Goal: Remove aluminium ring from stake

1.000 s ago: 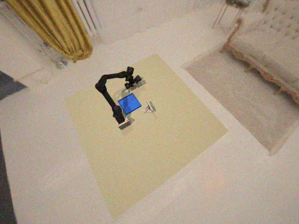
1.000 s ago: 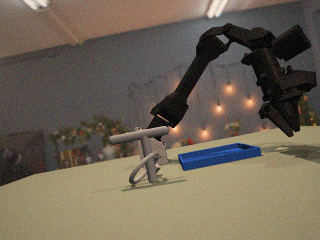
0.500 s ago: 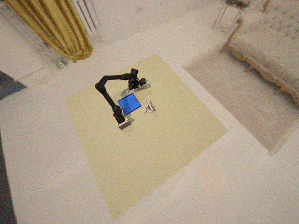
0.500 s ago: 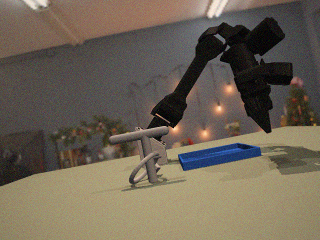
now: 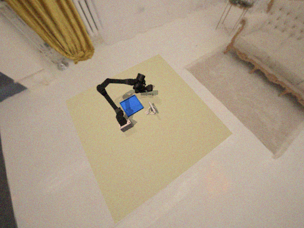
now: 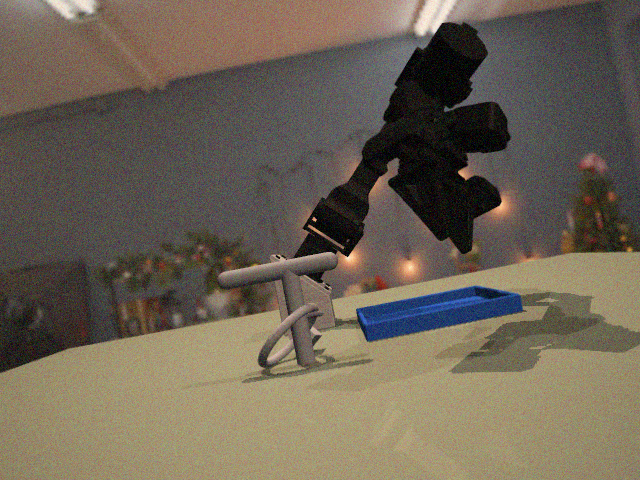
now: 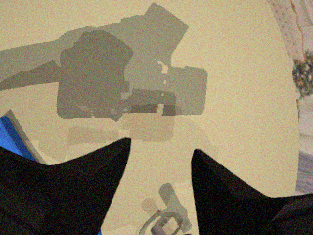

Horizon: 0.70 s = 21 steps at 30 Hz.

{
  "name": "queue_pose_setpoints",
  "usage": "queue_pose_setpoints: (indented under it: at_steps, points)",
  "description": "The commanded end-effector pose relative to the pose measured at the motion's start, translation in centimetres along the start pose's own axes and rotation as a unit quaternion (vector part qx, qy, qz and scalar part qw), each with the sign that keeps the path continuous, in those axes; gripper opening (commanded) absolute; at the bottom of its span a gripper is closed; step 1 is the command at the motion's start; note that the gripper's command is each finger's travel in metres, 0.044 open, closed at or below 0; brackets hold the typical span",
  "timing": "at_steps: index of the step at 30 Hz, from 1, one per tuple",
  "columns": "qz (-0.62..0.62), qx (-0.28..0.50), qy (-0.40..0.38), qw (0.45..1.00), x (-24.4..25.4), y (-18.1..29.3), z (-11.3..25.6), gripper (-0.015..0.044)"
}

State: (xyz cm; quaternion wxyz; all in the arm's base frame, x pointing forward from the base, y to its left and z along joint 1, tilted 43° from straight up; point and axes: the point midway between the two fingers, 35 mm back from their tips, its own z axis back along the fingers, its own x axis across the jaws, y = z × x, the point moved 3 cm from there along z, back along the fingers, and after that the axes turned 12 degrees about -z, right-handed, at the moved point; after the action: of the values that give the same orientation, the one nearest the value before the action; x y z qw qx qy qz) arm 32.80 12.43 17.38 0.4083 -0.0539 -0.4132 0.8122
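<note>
Aluminium ring (image 6: 273,338): tilted around steel stake (image 6: 298,320), lower left
Blue tray (image 6: 439,315): lower right
Gripper (image 6: 454,246): above tray

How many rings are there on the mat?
1: the aluminium ring, leaning around the steel stake under its cross-bar. The arm may hide others.

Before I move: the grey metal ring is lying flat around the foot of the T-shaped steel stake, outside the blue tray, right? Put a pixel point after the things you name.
Not flat: the grey metal ring (image 5: 148,113) (image 6: 273,338) leans tilted around the T-shaped steel stake (image 5: 152,107) (image 6: 301,319), as the exterior view shows.
</note>
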Motion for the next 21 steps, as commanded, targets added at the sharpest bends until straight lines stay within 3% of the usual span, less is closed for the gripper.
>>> queue_pose_setpoints:
  at_steps: [1, 21]
  points:
    - [-0.060, -0.003, 0.016, 0.998, -2.1, 2.1, 0.6, 0.0200]
    - [-0.196, -0.040, 0.047, 0.979, -6.8, 6.9, 2.9, 0.0200]
